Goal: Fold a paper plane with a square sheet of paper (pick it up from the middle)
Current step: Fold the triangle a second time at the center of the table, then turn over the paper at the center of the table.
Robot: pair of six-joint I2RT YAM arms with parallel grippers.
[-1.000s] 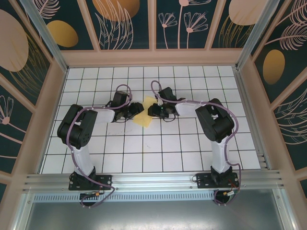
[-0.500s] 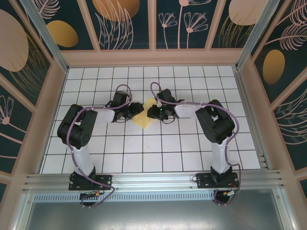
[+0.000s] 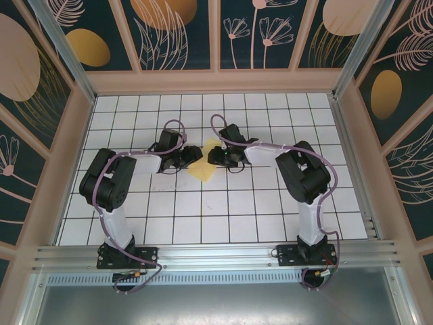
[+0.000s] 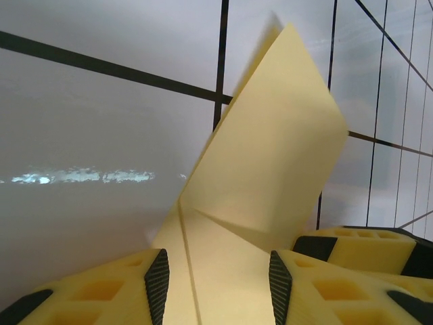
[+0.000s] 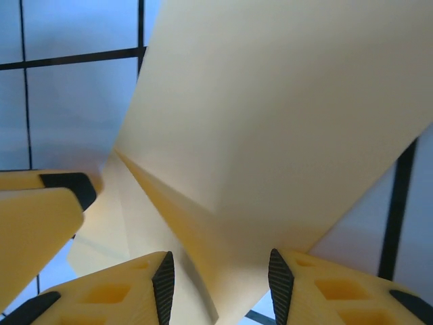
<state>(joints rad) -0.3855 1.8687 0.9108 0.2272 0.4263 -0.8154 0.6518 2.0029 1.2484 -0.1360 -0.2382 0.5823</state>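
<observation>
The square sheet of paper (image 3: 203, 170) is pale yellow and lies partly folded on the white grid table, between the two grippers. My left gripper (image 3: 194, 155) is at its left edge and my right gripper (image 3: 216, 158) at its right edge. In the left wrist view the sheet of paper (image 4: 270, 156) runs between and under the jaws of the left gripper (image 4: 219, 277), which stand open, and one flap is raised off the table. In the right wrist view a lifted flap of the paper (image 5: 284, 122) rises in front of the right gripper (image 5: 221, 281), whose pads stand apart from it.
The white grid table (image 3: 223, 217) is walled by tan frame panels (image 3: 216, 81) at the back and sides. A yellow finger of the other gripper shows at the edge of each wrist view, lower right (image 4: 358, 247) and lower left (image 5: 37, 223).
The right gripper has shifted slightly toward the back and its jaws have widened. The left gripper has not moved.
</observation>
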